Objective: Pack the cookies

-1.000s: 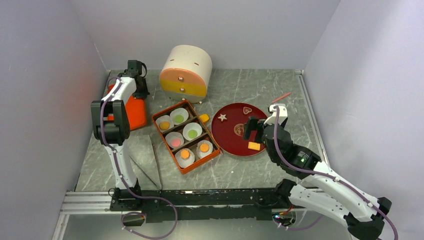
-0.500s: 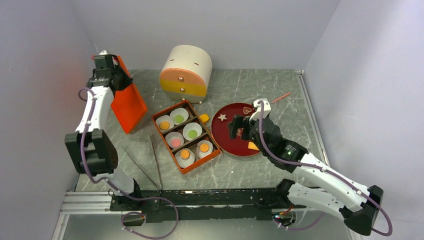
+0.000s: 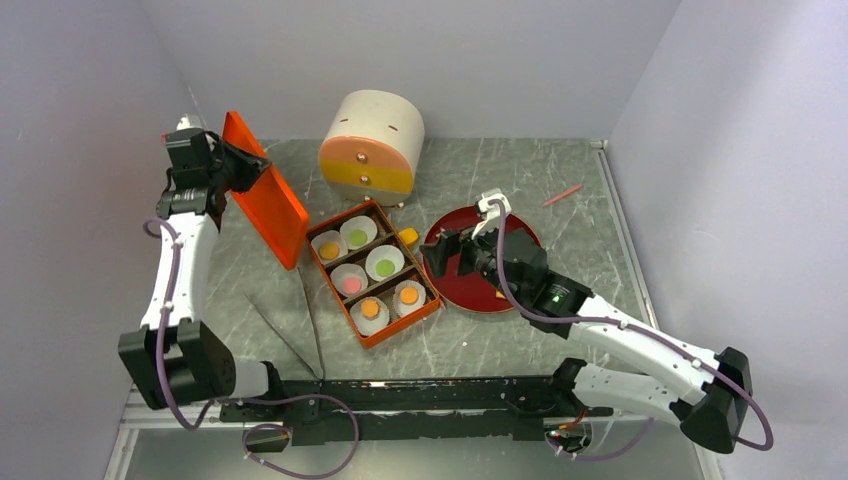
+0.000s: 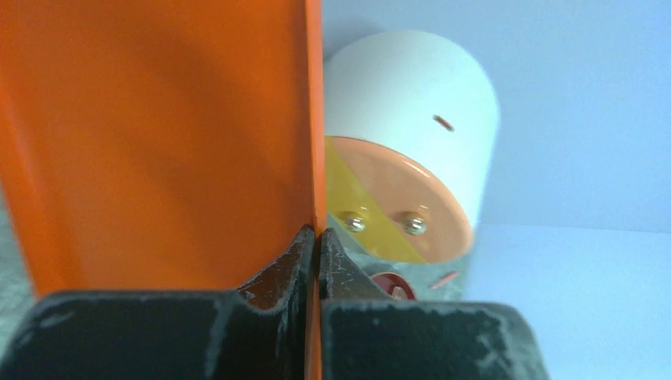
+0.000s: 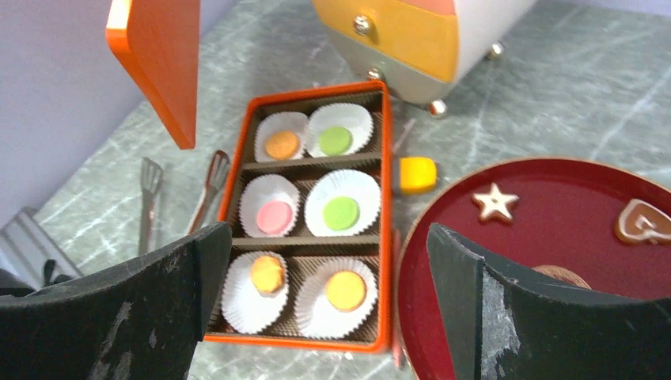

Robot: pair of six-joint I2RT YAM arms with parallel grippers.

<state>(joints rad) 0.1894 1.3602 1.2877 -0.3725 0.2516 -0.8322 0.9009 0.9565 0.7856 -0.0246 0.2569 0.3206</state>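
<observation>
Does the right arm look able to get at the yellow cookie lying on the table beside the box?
Probably yes. The right gripper is open, empty and close by; the yellow cookie lies uncovered between the orange box and the red plate. That narrow gap may make gripping awkward.

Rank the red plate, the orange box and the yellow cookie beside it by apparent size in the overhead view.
1. Orange box and red plate: near alike; the right gripper hides part of the plate.
2. Yellow cookie, far smaller.
</observation>
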